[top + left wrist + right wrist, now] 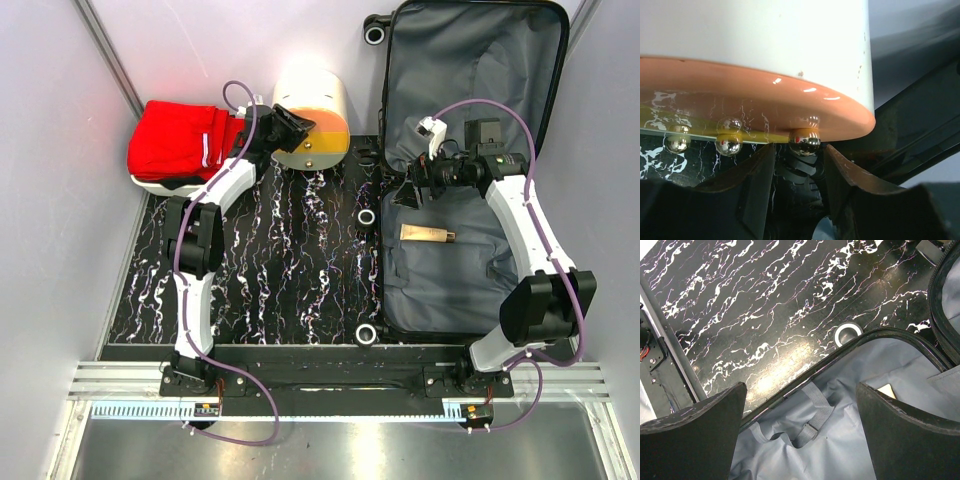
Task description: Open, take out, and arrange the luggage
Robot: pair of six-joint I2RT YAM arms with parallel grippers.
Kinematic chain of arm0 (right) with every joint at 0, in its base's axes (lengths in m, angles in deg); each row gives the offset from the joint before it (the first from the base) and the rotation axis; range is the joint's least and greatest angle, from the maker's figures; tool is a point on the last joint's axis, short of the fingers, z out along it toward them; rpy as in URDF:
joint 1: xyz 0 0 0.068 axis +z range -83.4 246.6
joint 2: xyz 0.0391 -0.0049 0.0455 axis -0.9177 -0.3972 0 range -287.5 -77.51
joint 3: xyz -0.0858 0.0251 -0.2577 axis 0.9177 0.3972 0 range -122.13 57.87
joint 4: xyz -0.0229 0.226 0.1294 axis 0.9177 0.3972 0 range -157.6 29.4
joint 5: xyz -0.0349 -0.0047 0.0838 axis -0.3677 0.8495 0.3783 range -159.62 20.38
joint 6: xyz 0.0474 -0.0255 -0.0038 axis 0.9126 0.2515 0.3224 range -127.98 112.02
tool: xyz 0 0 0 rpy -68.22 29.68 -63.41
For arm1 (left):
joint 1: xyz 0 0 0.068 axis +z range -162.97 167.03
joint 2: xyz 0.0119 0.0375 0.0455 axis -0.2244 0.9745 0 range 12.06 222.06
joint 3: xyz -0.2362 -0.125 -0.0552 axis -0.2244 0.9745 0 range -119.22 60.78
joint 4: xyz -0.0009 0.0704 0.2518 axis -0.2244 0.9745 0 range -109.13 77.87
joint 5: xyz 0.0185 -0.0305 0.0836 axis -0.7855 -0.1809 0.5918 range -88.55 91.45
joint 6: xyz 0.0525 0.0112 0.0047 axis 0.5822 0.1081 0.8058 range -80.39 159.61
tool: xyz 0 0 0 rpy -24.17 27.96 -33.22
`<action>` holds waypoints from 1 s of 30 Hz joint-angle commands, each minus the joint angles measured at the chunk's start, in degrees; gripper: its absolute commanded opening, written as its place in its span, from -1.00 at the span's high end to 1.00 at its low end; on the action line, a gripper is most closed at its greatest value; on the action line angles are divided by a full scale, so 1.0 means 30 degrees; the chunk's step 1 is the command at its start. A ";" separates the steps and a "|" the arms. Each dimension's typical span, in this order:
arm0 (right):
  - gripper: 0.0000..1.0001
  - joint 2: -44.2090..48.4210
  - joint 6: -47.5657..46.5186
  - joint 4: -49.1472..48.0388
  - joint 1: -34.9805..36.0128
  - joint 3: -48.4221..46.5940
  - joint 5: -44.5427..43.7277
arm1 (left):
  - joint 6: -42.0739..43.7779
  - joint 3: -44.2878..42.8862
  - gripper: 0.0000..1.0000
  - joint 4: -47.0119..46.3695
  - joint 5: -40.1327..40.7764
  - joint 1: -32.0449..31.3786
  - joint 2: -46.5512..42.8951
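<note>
The luggage [470, 280] lies open at the right, its grey-lined lid [470, 60] leaning up at the back. A tan tube [426, 235] lies on the lining. My right gripper [405, 192] hovers over the luggage's left rim, open and empty. In the right wrist view [801, 390] its jaws stand wide over the grey lining [840, 455] and a grey strap [816, 415]. My left gripper [290, 128] is at the upper drawer of the cream-and-orange cylindrical box [312, 112]. In the left wrist view [800, 150] its fingers are apart by the orange drawer's knob, holding nothing.
A red garment [180, 140] lies on a white tray [150, 185] at the back left. Luggage wheels [367, 218] stick out along its left side over the black marbled table [290, 270]. Metal ball knobs sit on the box's drawers. Grey walls stand on both sides.
</note>
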 commanded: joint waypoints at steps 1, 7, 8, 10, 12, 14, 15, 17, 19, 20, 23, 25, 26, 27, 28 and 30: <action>-0.99 -0.0096 0.0184 -0.0026 0.0013 -0.0885 0.0161 | -0.0972 -0.1156 0.04 -0.1213 -0.0455 0.0101 -0.0185; -0.99 -0.0213 0.0271 -0.0026 0.0013 -0.1003 0.0190 | -0.1470 -0.1128 0.07 -0.0774 -0.0251 0.0218 -0.0361; -1.00 -0.0213 0.0272 -0.0055 0.0013 -0.1003 0.0248 | -0.1674 -0.1127 0.10 -0.0600 -0.0163 0.0247 -0.0419; -0.99 -0.0272 0.0301 -0.0055 0.0013 -0.1061 0.0249 | -0.1822 -0.1127 0.12 -0.0510 -0.0133 0.0248 -0.0390; -0.99 -0.0301 0.0301 -0.0026 0.0042 -0.1090 0.0278 | -0.1910 -0.1098 0.12 -0.0510 -0.0133 0.0277 -0.0449; -1.00 -0.0360 0.0301 -0.0055 0.0013 -0.1178 0.0307 | -0.2172 -0.1098 0.15 -0.0364 -0.0133 0.0277 -0.0478; -0.99 -0.0389 0.0330 -0.0026 0.0013 -0.1178 0.0307 | -0.2203 -0.1098 0.17 -0.0363 -0.0191 0.0277 -0.0478; -0.99 -0.0418 0.0330 -0.0084 0.0043 -0.1237 0.0365 | -0.2378 -0.1127 0.18 -0.0276 -0.0163 0.0248 -0.0537; -0.99 -0.0448 0.0360 -0.0084 0.0013 -0.1237 0.0395 | -0.2495 -0.1215 0.19 -0.0217 -0.0191 0.0277 -0.0537; -1.00 -0.0448 0.0389 -0.0113 0.0013 -0.1179 0.0395 | -0.2612 -0.1244 0.19 -0.0130 -0.0076 0.0248 -0.0537; -0.99 -0.0477 0.0505 -0.0143 0.0013 -0.1149 0.0395 | -0.2730 -0.1536 0.19 -0.0012 0.0101 0.0277 -0.0479; -0.99 -0.0477 0.0564 -0.0231 -0.0016 -0.1178 0.0454 | -0.2789 -0.1625 0.19 0.0076 0.0160 0.0277 -0.0507; -0.99 -0.0477 0.0594 -0.0231 0.0042 -0.1149 0.0425 | -0.2818 -0.1654 0.19 0.0192 0.0218 0.0248 -0.0478; -0.99 -0.0506 0.0565 -0.0231 0.0042 -0.1178 0.0453 | -0.2818 -0.1684 0.19 0.0222 0.0247 0.0277 -0.0478; -0.99 -0.0477 0.0565 -0.0231 0.0014 -0.1178 0.0396 | -0.2789 -0.1684 0.20 0.0281 0.0306 0.0248 -0.0478; -0.99 -0.0448 0.0594 -0.0202 0.0013 -0.1149 0.0395 | -0.2818 -0.1713 0.21 0.0485 0.0394 0.0277 -0.0449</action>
